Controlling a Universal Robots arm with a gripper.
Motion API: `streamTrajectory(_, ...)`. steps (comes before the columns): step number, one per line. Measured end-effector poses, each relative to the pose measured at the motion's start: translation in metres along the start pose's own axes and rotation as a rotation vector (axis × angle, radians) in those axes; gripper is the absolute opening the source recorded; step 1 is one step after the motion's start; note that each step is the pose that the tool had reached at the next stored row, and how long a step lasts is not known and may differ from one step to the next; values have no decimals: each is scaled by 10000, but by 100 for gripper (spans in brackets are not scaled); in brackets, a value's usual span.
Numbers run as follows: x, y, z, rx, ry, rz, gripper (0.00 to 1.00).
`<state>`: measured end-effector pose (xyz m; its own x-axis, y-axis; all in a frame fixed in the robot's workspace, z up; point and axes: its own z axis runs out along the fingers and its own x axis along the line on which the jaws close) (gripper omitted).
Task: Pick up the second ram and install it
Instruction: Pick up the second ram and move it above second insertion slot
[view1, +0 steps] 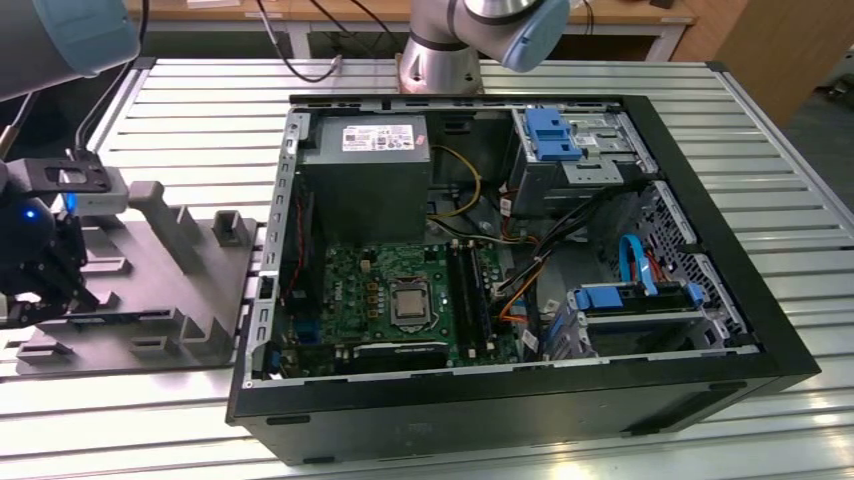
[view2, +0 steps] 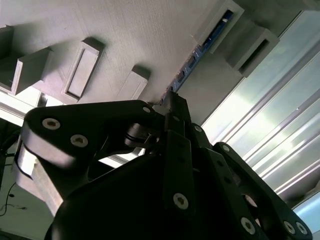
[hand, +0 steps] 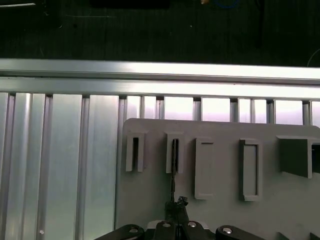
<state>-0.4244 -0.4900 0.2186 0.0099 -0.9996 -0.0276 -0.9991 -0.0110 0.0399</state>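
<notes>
The second ram (hand: 173, 175) stands on edge in a slotted post of the grey moulded tray (hand: 225, 210), seen edge-on as a thin dark line. In the second wrist view the ram (view2: 192, 60) shows as a bluish strip running from the slot to my fingertips. My gripper (hand: 175, 204) is low over the tray, its jaws closed together on the near end of the stick. The exterior view has the gripper (view1: 40, 285) at its far left, above the tray (view1: 154, 250).
An open computer case (view1: 747, 330) lies at the middle and right of the slatted metal table (view1: 200, 120). Its motherboard carries long black memory sockets (view1: 463, 290) beside the processor socket (view1: 404, 300). Cables, a power supply (view1: 367, 180) and drive bays fill the case.
</notes>
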Motion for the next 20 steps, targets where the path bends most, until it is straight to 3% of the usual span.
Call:
streamTrajectory(8,3,24,66,-6,7,-131,10)
streamTrajectory(18,3,24,69,-6,9,-142,11)
streamTrajectory(20,3,24,69,-6,13,-143,23)
